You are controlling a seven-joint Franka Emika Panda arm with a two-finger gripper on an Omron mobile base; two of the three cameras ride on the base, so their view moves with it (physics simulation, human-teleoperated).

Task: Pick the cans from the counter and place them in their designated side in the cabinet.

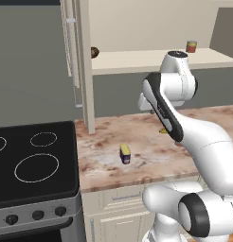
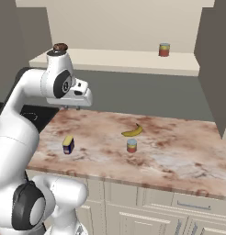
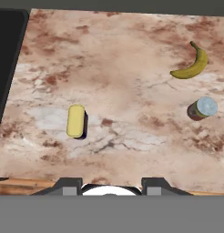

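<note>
The cabinet [image 2: 119,62] hangs above the table [image 1: 147,142], its shelf carrying a red can [image 2: 164,49]. My pincer [image 2: 72,108] hovers over the table, open and empty, though its tips are small and hard to read. Below it lies the dark blue box [image 3: 76,121]; the red-orange can [image 3: 202,108] stands apart, near a banana [image 3: 191,66].
</note>
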